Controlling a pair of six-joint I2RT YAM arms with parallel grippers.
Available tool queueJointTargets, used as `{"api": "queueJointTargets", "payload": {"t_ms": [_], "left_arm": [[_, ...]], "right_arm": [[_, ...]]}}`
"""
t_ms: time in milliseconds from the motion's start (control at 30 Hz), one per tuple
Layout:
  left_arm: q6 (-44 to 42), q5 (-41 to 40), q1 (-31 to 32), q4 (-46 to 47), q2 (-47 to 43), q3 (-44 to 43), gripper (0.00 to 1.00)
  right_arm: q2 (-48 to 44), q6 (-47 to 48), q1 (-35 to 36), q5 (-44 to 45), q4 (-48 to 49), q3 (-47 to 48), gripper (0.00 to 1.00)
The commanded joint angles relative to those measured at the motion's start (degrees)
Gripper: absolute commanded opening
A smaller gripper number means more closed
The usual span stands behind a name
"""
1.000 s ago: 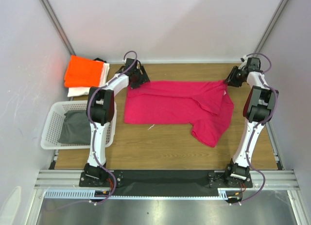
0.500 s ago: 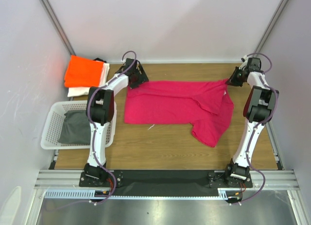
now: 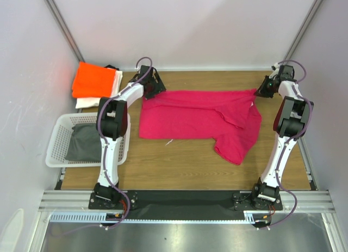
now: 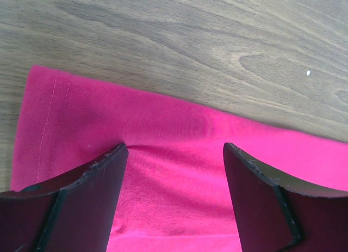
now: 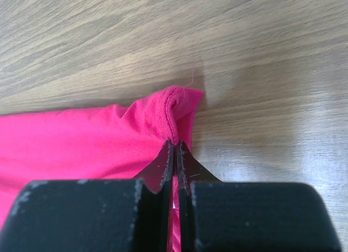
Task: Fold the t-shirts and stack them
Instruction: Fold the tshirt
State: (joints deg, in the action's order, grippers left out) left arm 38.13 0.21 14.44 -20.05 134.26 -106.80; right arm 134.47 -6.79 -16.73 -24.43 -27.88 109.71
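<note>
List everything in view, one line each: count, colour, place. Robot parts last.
magenta t-shirt: one, magenta-pink, spread across the table's middle, partly folded at its right end
orange t-shirt: one, bright orange, folded, far left corner, on top of the white one
white t-shirt: one, white, folded, under the orange one
basket: one, white lattice, left edge
grey cloth: one, dark grey, inside the basket
table: one, wood-brown
left gripper: black, open over the magenta shirt's far left corner
right gripper: black, shut on its far right corner

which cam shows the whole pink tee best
Top external: the whole pink tee shows there, spread out. The left wrist view shows only a hemmed corner, the right wrist view only a pinched corner.
</note>
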Motion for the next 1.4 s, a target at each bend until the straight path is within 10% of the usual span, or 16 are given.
{"api": "queueJointTargets", "payload": {"t_ms": [0,267,400,933,1367], "left_arm": [[-0.9,-2.5,-1.6,-1.6,-0.9,1.6,0.79],[-7.7,-0.6,-0.8,-0.2,-3.8,-0.4,0.79],[-12.8,0.8,0.1,0.2,-7.2,-1.3,0.8],[-15.6,6.6,9.0,-0.3,-22.3,9.8,0.79],[-14.1,13.2,21.8,14.0,-21.9,16.9,0.79]], "right_arm": [[-0.7,1.0,-0.7,-0.1,0.5,1.3,0.0],[-4.5,-1.4,-0.3,-4.6,-3.3,3.8,0.51],[-10.2,-3.8,0.6,-4.4,-4.7,1.0,0.58],[-36.3,-16.1,5.1,-5.5,4.1,-37.4,0.44],[-47.7,-34.6,15.6,9.7,20.0,-57.2,0.59]]}}
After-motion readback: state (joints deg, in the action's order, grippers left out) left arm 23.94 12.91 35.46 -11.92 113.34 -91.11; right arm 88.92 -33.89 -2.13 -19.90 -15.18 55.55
